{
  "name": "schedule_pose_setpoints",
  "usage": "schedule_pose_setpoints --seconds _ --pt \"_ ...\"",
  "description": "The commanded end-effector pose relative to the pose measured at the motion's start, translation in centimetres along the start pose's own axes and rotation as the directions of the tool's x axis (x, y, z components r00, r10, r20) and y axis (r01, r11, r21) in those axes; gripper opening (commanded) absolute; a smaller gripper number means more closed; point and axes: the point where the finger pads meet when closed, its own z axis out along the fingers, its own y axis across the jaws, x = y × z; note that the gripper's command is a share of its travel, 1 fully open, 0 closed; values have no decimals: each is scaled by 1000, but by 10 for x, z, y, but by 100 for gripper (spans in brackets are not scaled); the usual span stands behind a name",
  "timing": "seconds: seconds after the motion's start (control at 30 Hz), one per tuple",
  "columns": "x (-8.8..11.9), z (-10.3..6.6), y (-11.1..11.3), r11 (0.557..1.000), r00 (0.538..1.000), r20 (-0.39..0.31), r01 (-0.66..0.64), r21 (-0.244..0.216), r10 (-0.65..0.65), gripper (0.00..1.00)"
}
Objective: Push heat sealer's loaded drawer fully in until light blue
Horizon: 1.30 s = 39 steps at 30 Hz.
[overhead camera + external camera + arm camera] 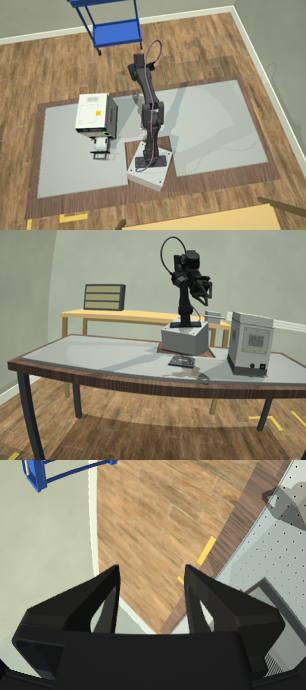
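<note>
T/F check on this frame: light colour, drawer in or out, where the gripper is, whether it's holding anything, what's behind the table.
1. The sealer's light is green. True.
2. The drawer is pushed fully in. False: it sticks out of the heat sealer at the front.
3. The gripper is pressed against the drawer. False: it hangs high in the air above the table, away from the sealer.
4. The gripper holds nothing. True: its fingers stand partly closed with only floor showing between them.
5. A red cart stands behind the table. False: the cart is blue.
</note>
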Motion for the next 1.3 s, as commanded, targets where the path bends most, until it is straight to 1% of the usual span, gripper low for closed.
schedule_pose_setpoints --seconds 0.0,0.03,0.07,0.1,0.13,0.23,0.27,0.3,0.33,0.37,0.4,0.43,0.53,0.57,0.6,0.63,0.67,0.73,0.77,0.8,0.83,0.87,0.9,0.97,1.0,1.03,1.1,1.17,1.2,1.23,1.27 --pt "9 -14 19 996 996 -24 86 -37 -87 45" --pt "13 -23 25 994 996 -19 90 -56 -91 45" --pt "14 -22 24 995 996 -3 90 -51 -90 45" --pt "17 -21 26 994 996 0 91 -58 -91 45" --pt "23 -12 13 996 996 -8 87 -35 -87 45" --pt "32 -10 13 997 997 -9 73 -35 -73 45" --pt "34 -18 23 992 993 -19 116 -47 -117 45" --pt "41 -18 23 988 988 -51 144 -49 -147 45" --pt "45 -18 23 984 982 -67 172 -46 -175 45" --pt "50 -7 15 980 976 -91 198 -23 -200 45" --pt "53 -15 20 979 975 -85 202 -40 -205 45" --pt "56 -16 21 979 976 -77 202 -41 -205 45" --pt "58 -16 20 979 977 -68 202 -37 -204 45" --pt "63 -9 14 979 977 -70 201 -33 -203 45" --pt "67 -6 9 979 977 -75 201 -22 -202 45" --pt "70 -12 15 973 969 -89 229 -26 -230 45" --pt "77 -15 19 966 959 -115 257 -43 -260 45" --pt "86 1 7 950 937 -163 311 -12 -308 45" --pt "90 1 7 949 936 -165 314 -12 -311 45" --pt "93 -6 11 949 936 -157 314 -28 -314 45" --pt "93 -13 16 948 939 -133 315 -36 -317 45" --pt "99 -8 6 949 939 -142 315 -21 -314 45" --pt "103 -5 4 949 939 -141 314 -22 -314 45" --pt "111 -4 3 953 943 -142 302 -20 -301 45" --pt "115 -7 2 940 927 -162 342 -14 -339 45" --pt "118 -13 12 929 913 -171 367 -45 -369 45" --pt "118 -13 12 929 913 -171 367 -45 -369 45" --pt "130 2 0 907 881 -227 420 -25 -415 45" --pt "133 -3 3 905 879 -224 424 -36 -421 45" --pt "134 -13 9 904 882 -205 423 -53 -425 45" --pt "136 -13 8 904 884 -197 424 -48 -425 45"
